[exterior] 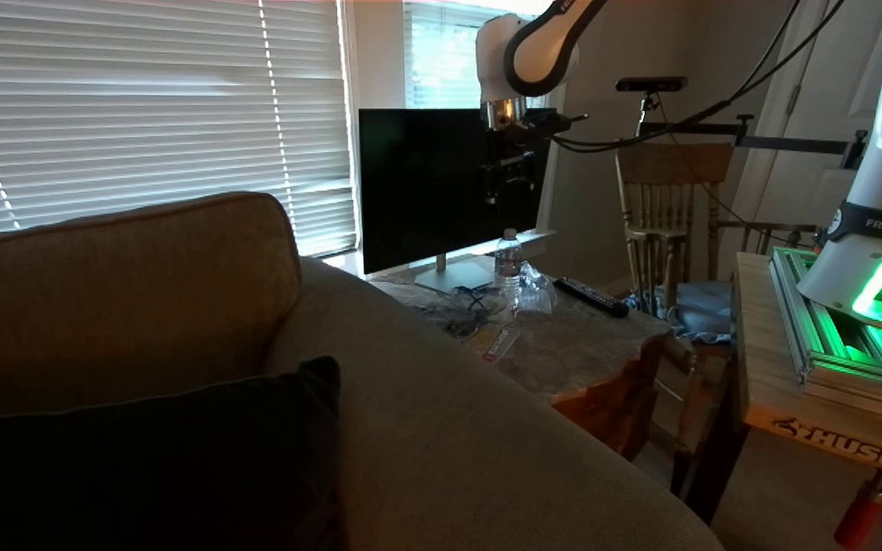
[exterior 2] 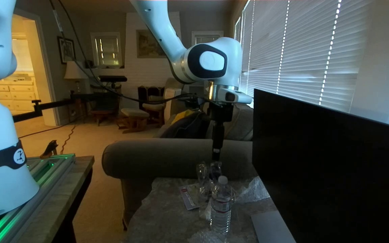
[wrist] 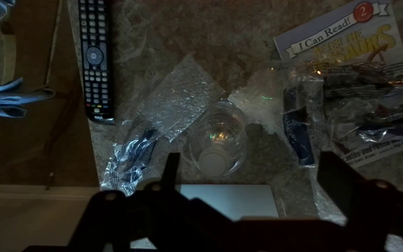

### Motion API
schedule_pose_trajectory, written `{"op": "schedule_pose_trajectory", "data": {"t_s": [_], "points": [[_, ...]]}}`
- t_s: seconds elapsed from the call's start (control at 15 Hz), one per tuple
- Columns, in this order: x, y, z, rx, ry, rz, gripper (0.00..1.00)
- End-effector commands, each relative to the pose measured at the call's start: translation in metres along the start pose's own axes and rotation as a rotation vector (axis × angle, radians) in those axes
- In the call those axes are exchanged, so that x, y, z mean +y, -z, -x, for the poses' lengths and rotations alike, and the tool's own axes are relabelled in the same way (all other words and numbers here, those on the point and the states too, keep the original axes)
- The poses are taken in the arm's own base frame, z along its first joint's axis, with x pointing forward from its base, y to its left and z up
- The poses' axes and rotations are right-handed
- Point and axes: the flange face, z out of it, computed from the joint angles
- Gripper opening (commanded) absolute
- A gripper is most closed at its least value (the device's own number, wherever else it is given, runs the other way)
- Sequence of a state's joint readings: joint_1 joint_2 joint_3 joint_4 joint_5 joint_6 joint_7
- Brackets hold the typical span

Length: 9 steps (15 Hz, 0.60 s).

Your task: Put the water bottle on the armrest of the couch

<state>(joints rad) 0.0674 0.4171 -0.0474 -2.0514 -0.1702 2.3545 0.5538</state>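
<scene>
The clear water bottle with a white cap stands upright on the small table; it shows in both exterior views (exterior: pixel 508 264) (exterior 2: pixel 221 211). In the wrist view the bottle (wrist: pixel 219 140) is seen from above, left of the middle between the fingers. My gripper (wrist: pixel 248 157) is open, its fingers wide apart with nothing between them. In both exterior views the gripper (exterior: pixel 510 187) (exterior 2: pixel 216 152) points down, above the bottle's height and apart from it. The couch armrest (exterior: pixel 426 413) is grey-brown and borders the table; it also shows in an exterior view (exterior 2: pixel 167 157).
A large monitor (exterior: pixel 441 191) stands on the table (exterior 2: pixel 160 216) close to the gripper and bottle. Crumpled clear plastic wrap (wrist: pixel 184 98), a book (wrist: pixel 341 35) and a black remote (wrist: pixel 94 56) lie around the bottle. A wooden chair (exterior: pixel 674 184) stands behind the table.
</scene>
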Motion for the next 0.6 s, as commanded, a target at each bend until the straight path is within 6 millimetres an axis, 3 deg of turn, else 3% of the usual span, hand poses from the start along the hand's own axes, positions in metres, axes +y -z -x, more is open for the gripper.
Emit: {"op": "schedule_pose_trajectory", "data": {"t_s": [0.0,0.53], "points": [[0.0,0.0,-0.002,0.011,0.0,0.002,1.0],[0.036,-0.033,-0.025,0.037,-0.049,-0.011,1.0]]}}
